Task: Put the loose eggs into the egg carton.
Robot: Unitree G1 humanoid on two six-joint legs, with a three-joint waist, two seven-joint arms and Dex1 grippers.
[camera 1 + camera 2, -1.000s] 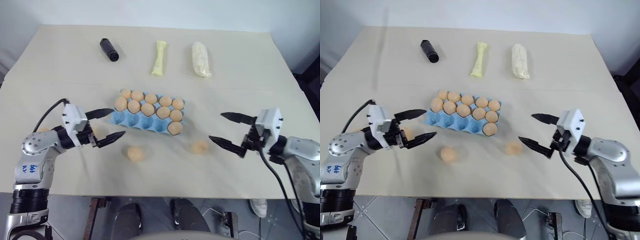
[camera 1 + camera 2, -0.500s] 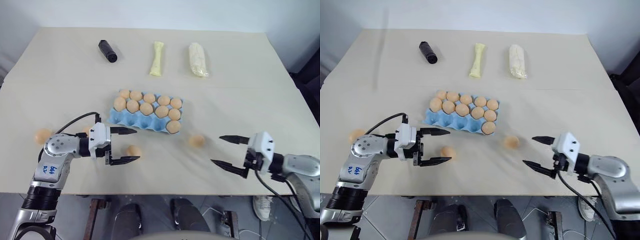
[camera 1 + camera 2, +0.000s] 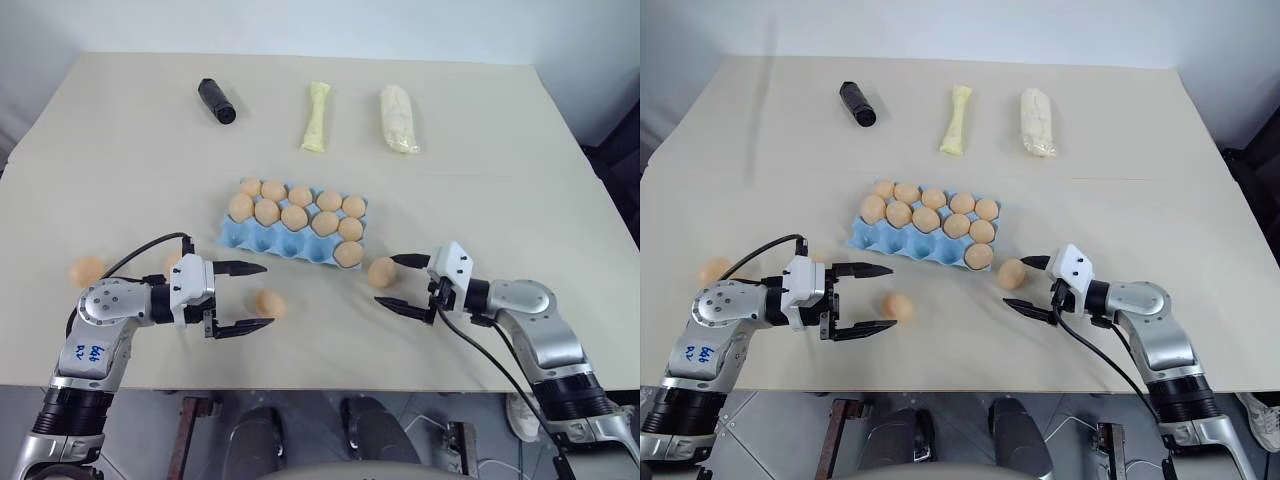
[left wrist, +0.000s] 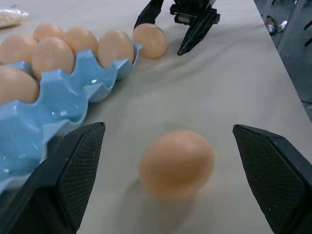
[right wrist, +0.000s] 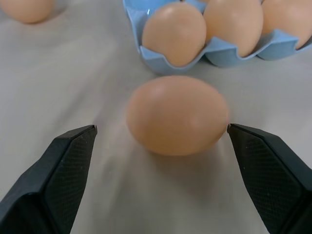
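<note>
On the counter (image 3: 480, 180), the egg carton (image 3: 262, 242) holds many eggs. The right end effector (image 3: 395, 283) has its fingers apart around one loose egg (image 3: 380, 271) beside the carton. The left end effector (image 3: 255, 297), fingers also apart, has another egg (image 3: 267, 304) between its tips. A third egg (image 3: 86, 270) lies far left.

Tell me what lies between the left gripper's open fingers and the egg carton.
Bare table, seen from the head: the left gripper faces one loose egg, beside the egg carton.

We see a light blue egg carton (image 3: 293, 238) lying flat, with orange-tan eggs in its far cups. Loose eggs lie beside it: one (image 3: 381, 271) near its right corner, one (image 3: 268, 304) in front, two (image 3: 87, 271) far left.
</note>
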